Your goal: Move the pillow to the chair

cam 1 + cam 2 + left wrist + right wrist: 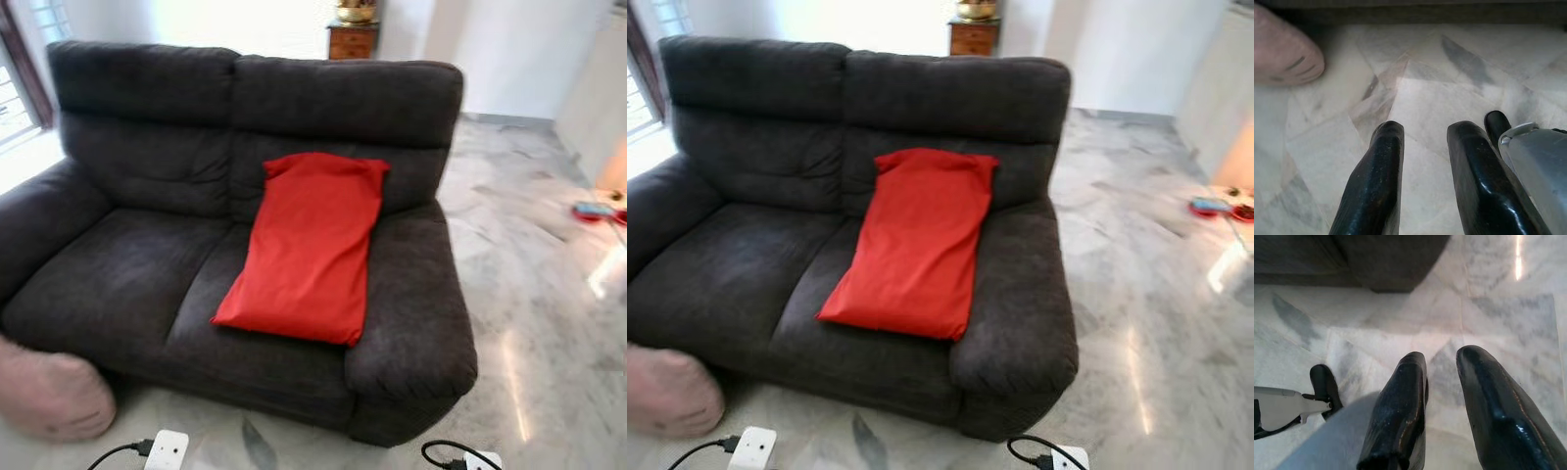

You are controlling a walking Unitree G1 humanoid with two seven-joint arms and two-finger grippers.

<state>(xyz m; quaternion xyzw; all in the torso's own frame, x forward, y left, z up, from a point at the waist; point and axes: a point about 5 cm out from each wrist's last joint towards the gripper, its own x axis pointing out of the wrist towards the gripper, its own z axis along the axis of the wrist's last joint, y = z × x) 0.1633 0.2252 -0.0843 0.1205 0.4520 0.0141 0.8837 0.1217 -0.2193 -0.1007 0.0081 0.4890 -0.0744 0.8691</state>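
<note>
A long red pillow (309, 245) lies on the right seat of a dark grey two-seat sofa (147, 274), its top end leaning on the backrest beside the right armrest. My left gripper (1425, 129) hangs low over the marble floor in front of the sofa, open, with nothing between its fingers. My right gripper (1442, 355) hangs the same way near the sofa's right front corner, open and holding nothing. Both are well below and in front of the pillow.
A pink rounded cushion (49, 392) rests on the floor at the sofa's left front corner. A wooden cabinet (353, 39) stands behind the sofa. Marble floor (529, 294) stretches to the right, with small red and blue items (593, 211) at the far right.
</note>
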